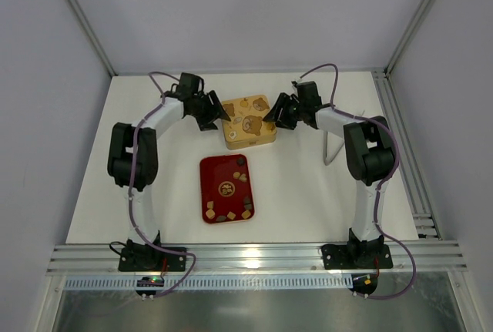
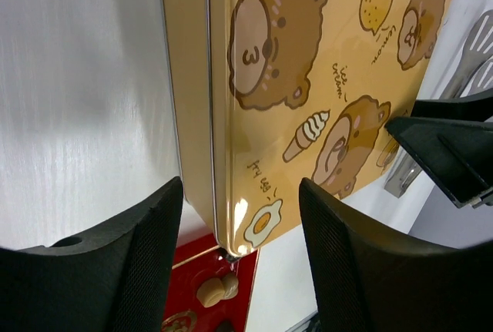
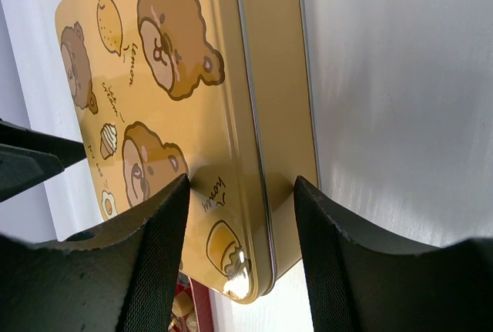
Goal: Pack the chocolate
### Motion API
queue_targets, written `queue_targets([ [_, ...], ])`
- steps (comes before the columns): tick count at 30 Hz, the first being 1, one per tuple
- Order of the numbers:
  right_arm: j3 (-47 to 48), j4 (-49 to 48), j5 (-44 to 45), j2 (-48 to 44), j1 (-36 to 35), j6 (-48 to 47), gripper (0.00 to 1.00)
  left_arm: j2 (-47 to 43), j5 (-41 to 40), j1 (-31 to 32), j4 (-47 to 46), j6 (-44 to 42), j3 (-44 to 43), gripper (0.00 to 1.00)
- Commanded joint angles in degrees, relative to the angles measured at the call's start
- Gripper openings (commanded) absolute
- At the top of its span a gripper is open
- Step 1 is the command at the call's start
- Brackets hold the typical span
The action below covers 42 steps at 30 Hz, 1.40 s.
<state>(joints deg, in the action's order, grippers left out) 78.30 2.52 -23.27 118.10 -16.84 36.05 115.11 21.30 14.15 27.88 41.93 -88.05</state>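
The chocolate, several small dark and tan pieces, lies on the flat red tray at the table's middle. The gold tin, its bear-printed lid on, sits behind the tray. My left gripper is at the tin's left edge and my right gripper at its right edge. In the left wrist view the fingers are open around the tin's near corner, with a tan piece below. In the right wrist view the fingers press the tin's lid and side wall.
A bent metal stand rests right of the tin, beside the right arm. White enclosure walls stand on three sides. An aluminium rail runs along the near edge by the arm bases.
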Motion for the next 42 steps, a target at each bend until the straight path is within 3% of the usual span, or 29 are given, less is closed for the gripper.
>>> queue_targets([
  [1,0.18,7.05,2.7,-0.16,-0.91,-2.74,0.57,3.36,1.64,-0.27,-2.74,1.22,-2.65,0.61],
  [13,0.54,9.51,4.19,-0.33,-1.44,-4.06,0.56,10.66,-2.4,-0.27,1.12,1.92,-5.02,0.44],
  [23,1.67,11.27,4.9,-0.5,-2.05,-4.5,0.53,10.58,-4.25,-0.27,2.0,0.87,-3.7,0.42],
  [26,3.25,12.41,5.69,-1.65,-1.79,-4.67,0.59,9.96,-3.9,-0.35,3.84,-0.88,-6.5,0.45],
  [36,9.67,13.03,4.72,-6.74,2.25,-4.67,0.73,4.87,0.05,-1.85,7.71,-5.72,-17.93,0.68],
  [42,8.1,12.16,4.9,-15.59,3.04,-4.94,0.79,-3.74,0.67,-2.29,8.86,-7.21,-17.6,0.7],
])
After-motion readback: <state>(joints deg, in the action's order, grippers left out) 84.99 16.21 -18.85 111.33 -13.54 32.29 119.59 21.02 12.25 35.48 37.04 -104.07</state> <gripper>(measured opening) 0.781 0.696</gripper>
